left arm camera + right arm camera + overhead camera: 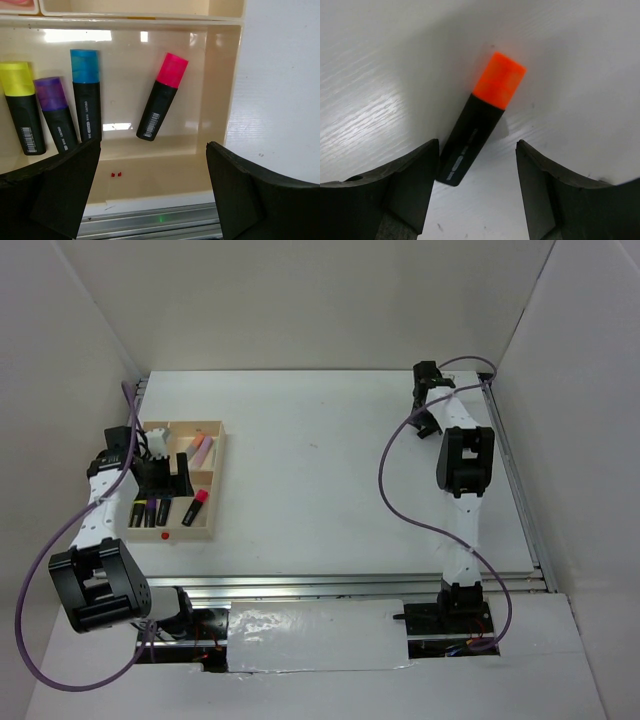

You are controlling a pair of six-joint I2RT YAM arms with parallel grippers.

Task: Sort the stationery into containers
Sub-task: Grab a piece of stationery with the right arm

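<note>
The plastic tray [195,533] sits at the table's left. Two pale pastel markers [203,450] lie in a back compartment. In the left wrist view its front compartment [220,100] holds black markers capped yellow [22,107], purple [56,112], blue [86,92] and pink [162,97]. My left gripper [160,475] hovers over this compartment, open [152,192], with nothing between its fingers. At the far right back, my right gripper [425,425] stands open [477,185] low over an orange-capped black marker [480,125] lying on the table, its black end beside the left finger [407,185].
White walls close in the table on three sides. Aluminium rails run along the near edge [150,220] and the right side [520,490]. A purple cable [385,480] loops beside the right arm. A small red dot [165,536] marks the tray's front rim.
</note>
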